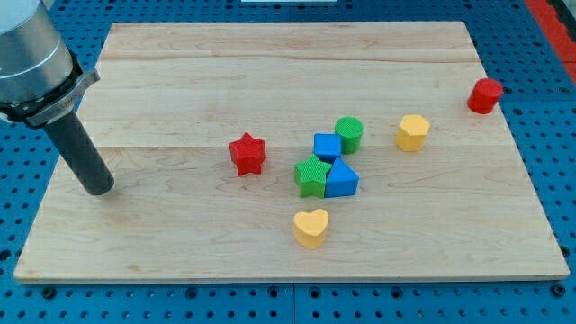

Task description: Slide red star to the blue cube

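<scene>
The red star (247,154) lies on the wooden board (180,81) a little left of centre. The blue cube (327,146) sits to its right, a short gap away, touching the green cylinder (349,133) on its right. My tip (97,189) rests on the board near the left edge, well to the left of the red star and slightly lower in the view. The dark rod rises up and to the left from it.
A green star (311,175) and a blue triangular block (342,180) sit just below the blue cube. A yellow heart (311,228) lies below them. A yellow hexagonal block (413,132) is to the right, and a red cylinder (484,95) stands at the board's right edge.
</scene>
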